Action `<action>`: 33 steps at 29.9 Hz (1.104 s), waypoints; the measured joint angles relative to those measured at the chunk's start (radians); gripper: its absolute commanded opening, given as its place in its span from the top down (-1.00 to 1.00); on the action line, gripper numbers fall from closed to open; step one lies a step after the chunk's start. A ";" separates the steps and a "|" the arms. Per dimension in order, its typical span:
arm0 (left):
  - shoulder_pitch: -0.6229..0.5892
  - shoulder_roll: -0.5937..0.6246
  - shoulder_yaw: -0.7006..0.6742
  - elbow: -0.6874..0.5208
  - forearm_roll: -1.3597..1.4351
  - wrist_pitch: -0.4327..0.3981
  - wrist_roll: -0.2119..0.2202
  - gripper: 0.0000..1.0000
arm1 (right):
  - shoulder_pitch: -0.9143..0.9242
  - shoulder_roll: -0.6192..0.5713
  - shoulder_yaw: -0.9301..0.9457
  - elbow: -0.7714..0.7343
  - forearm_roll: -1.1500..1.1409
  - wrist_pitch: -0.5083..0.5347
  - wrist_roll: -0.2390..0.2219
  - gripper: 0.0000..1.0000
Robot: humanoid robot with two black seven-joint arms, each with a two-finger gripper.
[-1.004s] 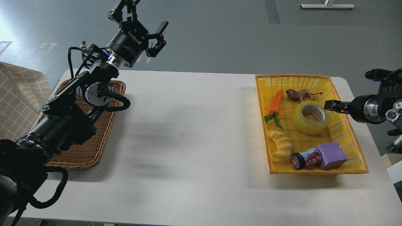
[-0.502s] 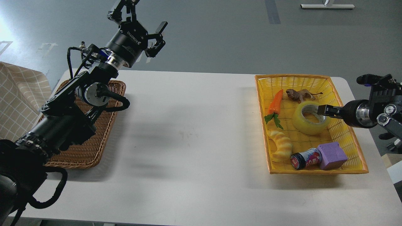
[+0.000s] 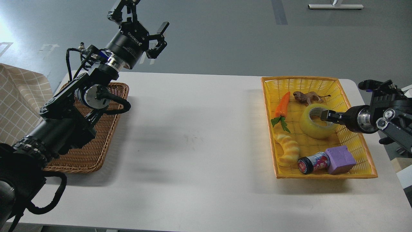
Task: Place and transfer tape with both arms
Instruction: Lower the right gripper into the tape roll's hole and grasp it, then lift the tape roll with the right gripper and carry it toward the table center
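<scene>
Even, bright overhead light fills the room. The white table (image 3: 199,135) shows soft grey shadows left of centre and beside the yellow basket (image 3: 360,148). Glare whitens the floor (image 3: 6,29) far left. Everything looks sharp.

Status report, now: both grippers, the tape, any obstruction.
Left gripper open, raised above the wicker basket. Right gripper at the tape, fingers unreadable. Tape lies flat in the yellow basket, toy lion close behind it.
</scene>
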 measured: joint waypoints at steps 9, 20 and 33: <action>0.001 0.001 0.000 0.000 0.000 0.000 0.000 -0.96 | 0.000 0.015 0.000 -0.008 0.003 0.000 -0.001 -0.11; 0.001 0.000 0.000 0.000 0.000 0.000 0.000 -0.96 | -0.004 0.036 -0.006 -0.036 0.006 0.000 -0.004 0.89; 0.003 -0.001 0.000 0.000 0.000 0.000 0.000 -0.96 | 0.034 0.036 -0.023 -0.008 0.008 0.000 -0.005 1.00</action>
